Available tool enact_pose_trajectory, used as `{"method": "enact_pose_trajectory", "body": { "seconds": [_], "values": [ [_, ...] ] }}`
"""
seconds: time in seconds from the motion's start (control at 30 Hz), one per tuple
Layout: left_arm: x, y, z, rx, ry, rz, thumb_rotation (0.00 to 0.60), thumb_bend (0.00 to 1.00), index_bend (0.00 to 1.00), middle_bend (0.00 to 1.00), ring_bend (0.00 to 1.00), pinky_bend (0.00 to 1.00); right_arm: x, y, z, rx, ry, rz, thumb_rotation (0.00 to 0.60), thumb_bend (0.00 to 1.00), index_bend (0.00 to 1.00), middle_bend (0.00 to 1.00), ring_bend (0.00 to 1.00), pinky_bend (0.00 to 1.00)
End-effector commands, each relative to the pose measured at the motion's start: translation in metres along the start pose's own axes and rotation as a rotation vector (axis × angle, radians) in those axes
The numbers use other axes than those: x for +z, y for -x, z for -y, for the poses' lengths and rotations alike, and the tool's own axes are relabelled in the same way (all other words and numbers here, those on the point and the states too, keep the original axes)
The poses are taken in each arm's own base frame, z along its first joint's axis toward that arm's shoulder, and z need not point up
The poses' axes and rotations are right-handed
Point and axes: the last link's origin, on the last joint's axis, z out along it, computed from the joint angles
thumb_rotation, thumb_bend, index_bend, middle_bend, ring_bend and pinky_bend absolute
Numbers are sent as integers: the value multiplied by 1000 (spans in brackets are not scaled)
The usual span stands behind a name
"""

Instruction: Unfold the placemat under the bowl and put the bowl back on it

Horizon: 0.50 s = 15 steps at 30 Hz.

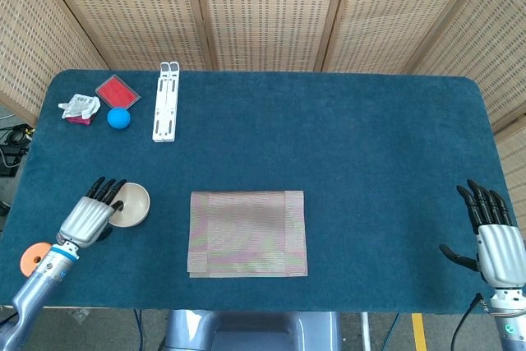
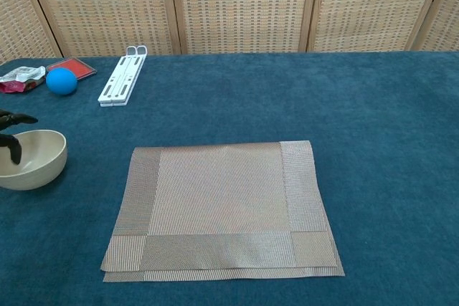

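Head view: left hand (image 1: 89, 214) is letting go of the bowl's (image 1: 131, 204) rim, bowl parked on the tabletop (image 1: 370, 145); folded placemat (image 1: 247, 233) lies off to its right; right hand (image 1: 496, 244) idle, fingers spread. Chest view: placemat (image 2: 222, 209) doubled, unfolding and return pending.

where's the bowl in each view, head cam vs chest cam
Head view: the bowl sits on the table left of the folded placemat, at the left hand.
Chest view: the bowl is at the far left edge, left of the placemat, with only the left hand's dark fingertips showing.
Shared landmark: the blue ball, beyond the bowl.
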Motion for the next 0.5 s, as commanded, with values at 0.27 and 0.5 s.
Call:
{"method": "enact_pose_trajectory", "body": {
  "seconds": [0.27, 0.5],
  "values": [
    [-9, -35, 2, -47, 34, -102, 600, 10, 44, 0, 0, 0, -1, -2, 0, 5, 1, -6, 600, 133, 49, 0, 0, 0],
    [-23, -61, -39, -201, 158, -181, 600, 162, 214, 0, 0, 0, -1, -2, 1, 8, -3, -4, 600, 134, 49, 0, 0, 0]
  ]
}}
